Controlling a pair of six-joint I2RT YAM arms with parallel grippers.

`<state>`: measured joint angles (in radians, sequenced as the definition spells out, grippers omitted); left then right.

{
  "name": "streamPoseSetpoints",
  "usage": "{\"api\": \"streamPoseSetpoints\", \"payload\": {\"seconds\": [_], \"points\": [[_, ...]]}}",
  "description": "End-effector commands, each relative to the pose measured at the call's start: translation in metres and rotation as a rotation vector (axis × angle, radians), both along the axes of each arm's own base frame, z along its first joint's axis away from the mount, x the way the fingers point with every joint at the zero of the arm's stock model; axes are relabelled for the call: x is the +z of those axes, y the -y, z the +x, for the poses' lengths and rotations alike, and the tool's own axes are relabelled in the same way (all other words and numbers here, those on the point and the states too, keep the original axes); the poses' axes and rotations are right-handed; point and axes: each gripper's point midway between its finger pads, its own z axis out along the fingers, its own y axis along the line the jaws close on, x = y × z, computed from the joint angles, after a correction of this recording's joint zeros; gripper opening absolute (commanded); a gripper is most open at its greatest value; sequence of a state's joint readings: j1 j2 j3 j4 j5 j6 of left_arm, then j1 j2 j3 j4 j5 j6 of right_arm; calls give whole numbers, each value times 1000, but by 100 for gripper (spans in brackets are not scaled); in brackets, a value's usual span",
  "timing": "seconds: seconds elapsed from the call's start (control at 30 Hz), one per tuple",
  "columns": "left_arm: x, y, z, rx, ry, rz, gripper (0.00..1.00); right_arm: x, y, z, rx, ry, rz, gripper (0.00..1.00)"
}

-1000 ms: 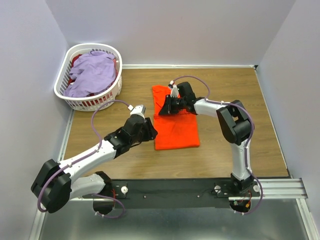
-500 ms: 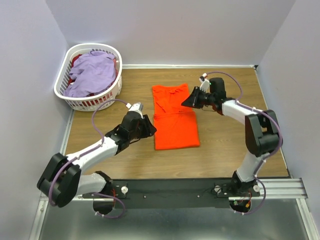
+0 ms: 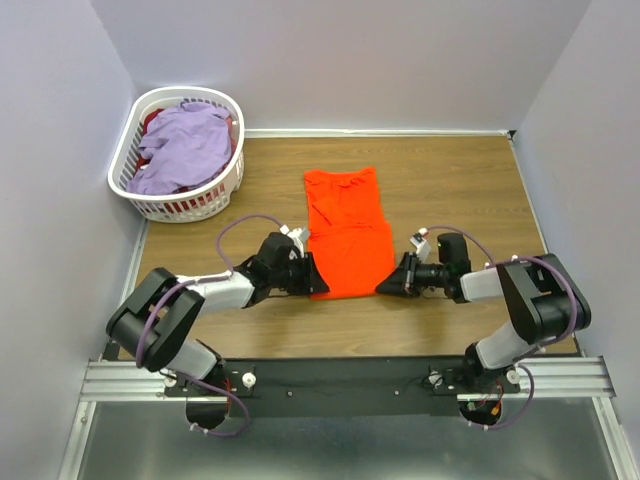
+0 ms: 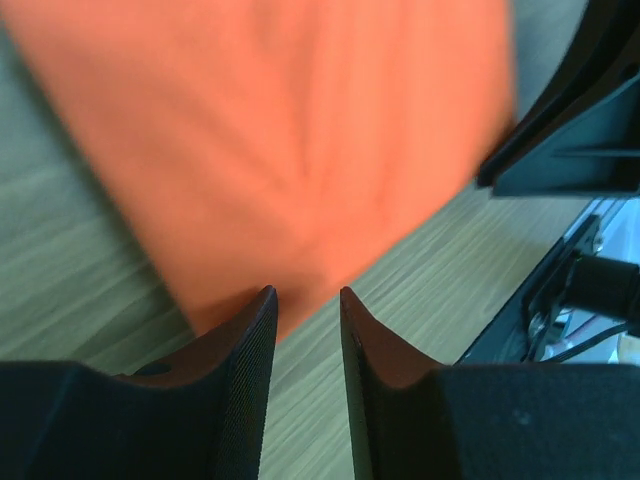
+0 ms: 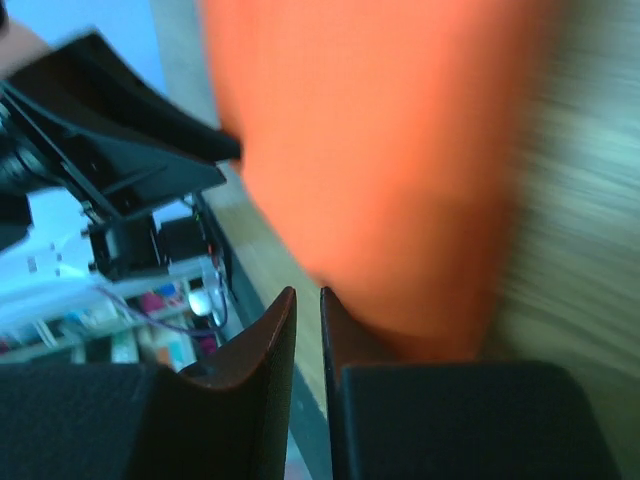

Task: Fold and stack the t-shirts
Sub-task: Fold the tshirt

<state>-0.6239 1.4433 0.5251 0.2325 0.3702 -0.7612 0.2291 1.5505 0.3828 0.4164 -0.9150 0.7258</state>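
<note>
The left gripper and right gripper sit at the near hem corners of the orange t-shirt, jaws barely apart, so a shallow bite could slip and skew the fold.

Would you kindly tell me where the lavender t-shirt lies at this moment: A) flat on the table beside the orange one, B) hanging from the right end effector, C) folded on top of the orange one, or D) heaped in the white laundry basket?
D: the lavender t-shirt lies crumpled in the white laundry basket at the far left, apart from the orange t-shirt spread on the table.
</note>
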Motion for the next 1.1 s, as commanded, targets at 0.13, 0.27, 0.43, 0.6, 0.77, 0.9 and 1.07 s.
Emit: {"api": "streamPoseSetpoints", "payload": {"seconds": [0.13,0.27,0.43,0.6,0.77,0.9,1.07], "points": [[-34,-15,-16,13,-93,20,39,-41,39,5,-181,-131,16,17],[-28,-19,-14,14,-76,43,39,-17,36,13,-185,-77,57,19],[-1,-35,-7,91,-6,101,44,26,54,31,-247,83,-129,32],[41,-63,8,207,126,177,67,52,95,40,-389,128,-431,53],[51,-94,10,296,163,303,86,47,100,34,-386,72,-610,62],[64,-102,11,325,189,317,98,21,87,20,-302,12,-771,64],[63,-99,7,323,174,313,98,-2,77,13,-244,-37,-838,61]]}}
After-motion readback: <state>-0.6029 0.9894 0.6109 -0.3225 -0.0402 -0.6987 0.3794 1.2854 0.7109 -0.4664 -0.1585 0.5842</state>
